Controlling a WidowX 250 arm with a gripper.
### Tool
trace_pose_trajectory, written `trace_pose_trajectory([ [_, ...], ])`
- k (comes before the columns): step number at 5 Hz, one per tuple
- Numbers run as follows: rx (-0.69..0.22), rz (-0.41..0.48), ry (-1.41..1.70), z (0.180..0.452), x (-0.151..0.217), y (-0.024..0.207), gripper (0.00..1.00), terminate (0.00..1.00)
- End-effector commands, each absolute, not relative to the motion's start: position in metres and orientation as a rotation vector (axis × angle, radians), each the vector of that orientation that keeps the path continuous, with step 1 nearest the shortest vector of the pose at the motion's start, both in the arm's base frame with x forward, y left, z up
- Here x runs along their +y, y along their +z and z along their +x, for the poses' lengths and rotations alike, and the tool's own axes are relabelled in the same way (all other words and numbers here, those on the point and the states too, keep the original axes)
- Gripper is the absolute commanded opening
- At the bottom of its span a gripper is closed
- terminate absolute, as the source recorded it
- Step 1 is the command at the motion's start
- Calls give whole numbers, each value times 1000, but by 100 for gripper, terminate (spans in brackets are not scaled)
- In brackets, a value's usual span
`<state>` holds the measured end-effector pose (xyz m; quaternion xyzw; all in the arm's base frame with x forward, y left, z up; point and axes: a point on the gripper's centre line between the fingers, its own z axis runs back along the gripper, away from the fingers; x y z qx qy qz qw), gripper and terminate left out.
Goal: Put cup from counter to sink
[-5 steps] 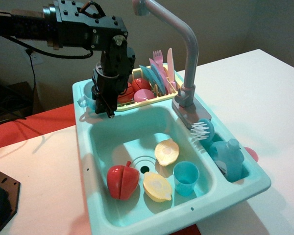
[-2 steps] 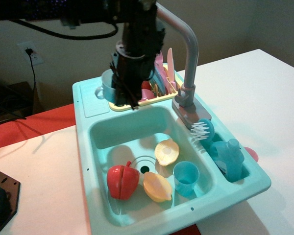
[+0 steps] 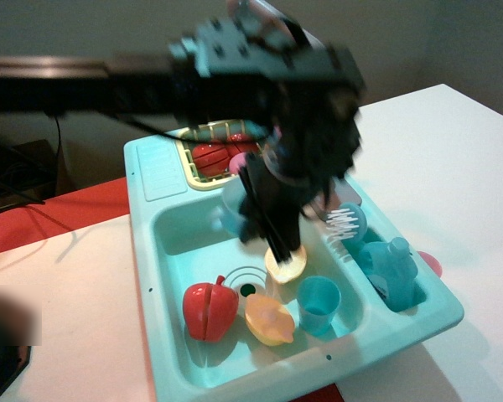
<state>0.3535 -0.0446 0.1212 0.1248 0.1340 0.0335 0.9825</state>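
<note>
At the far left, the ribbed turquoise counter (image 3: 156,167) lies bare at the back corner of the toy unit, beside the yellow dish rack (image 3: 203,172) that holds red pieces. In front of both opens the sink (image 3: 178,243), where a red apple (image 3: 210,310) sits near the front wall, a round drain mark (image 3: 248,280) beside it, and a yellow lemon half (image 3: 270,319) just right of the apple. Above the middle of the basin the black arm is heavily blurred; its gripper (image 3: 264,222) hangs over the water well with the pale blue cup (image 3: 232,209) seen as a smear against its left side, off the ledge and above the sink. The blur hides the jaws, so whether they clamp the cup cannot be told. Another lemon half (image 3: 285,262) shows under the gripper, a bright blue tumbler (image 3: 318,305) stands to its right, then a white brush (image 3: 344,222) and a blue bottle (image 3: 390,266) fill the side compartment.
</note>
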Motion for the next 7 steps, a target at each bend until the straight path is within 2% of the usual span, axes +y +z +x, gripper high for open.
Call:
trace_pose_trajectory([
  [1, 249, 273, 105, 365, -28, 96, 0, 0],
  [3, 288, 292, 140, 358, -3, 71, 0, 0],
  [4, 299, 295, 145, 357, -5, 75, 100, 0],
  [6, 346, 244, 148, 354, -4, 96, 100, 0],
  [7, 325, 253, 146, 346, -2, 128, 100, 0],
])
